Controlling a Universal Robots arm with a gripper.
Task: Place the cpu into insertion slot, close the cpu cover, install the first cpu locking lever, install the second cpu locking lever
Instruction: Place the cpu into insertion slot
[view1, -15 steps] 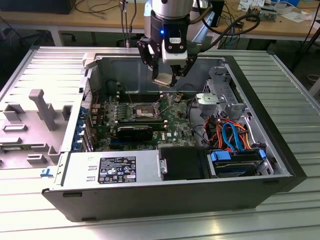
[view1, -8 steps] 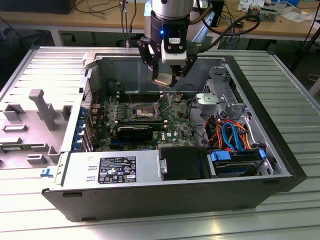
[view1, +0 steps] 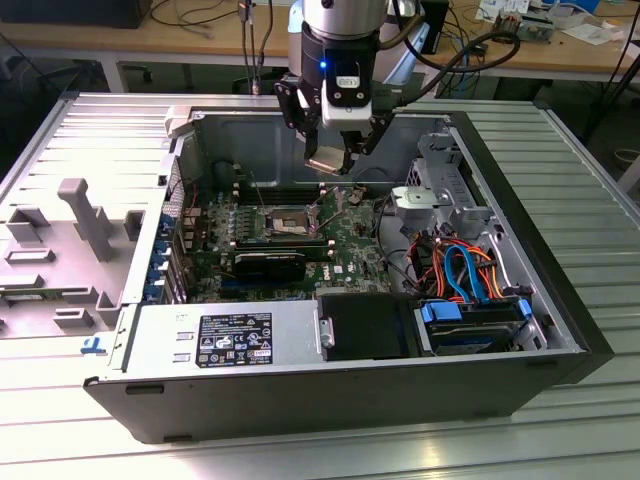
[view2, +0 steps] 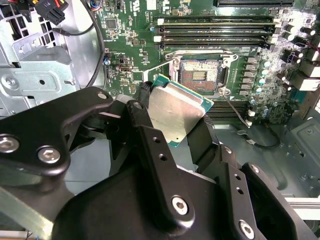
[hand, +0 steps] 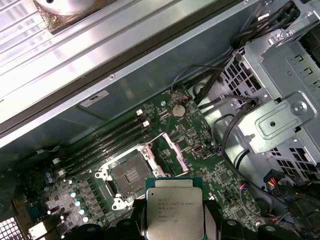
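My gripper is shut on the cpu, a small square chip with a silvery face and green edge, held by two opposite edges. It hangs in the air inside the open computer case, above and slightly behind the insertion slot. In both wrist views the black fingers clamp the cpu, which is apart from the socket. The socket's dark centre lies bare. The cpu cover, a thin silvery frame, stands swung open at one side of the socket.
Long black memory slots lie beside the socket. A silvery drive cage and coloured cables are at the exterior view's right. The power supply and a black shroud sit in front. Case walls enclose the board.
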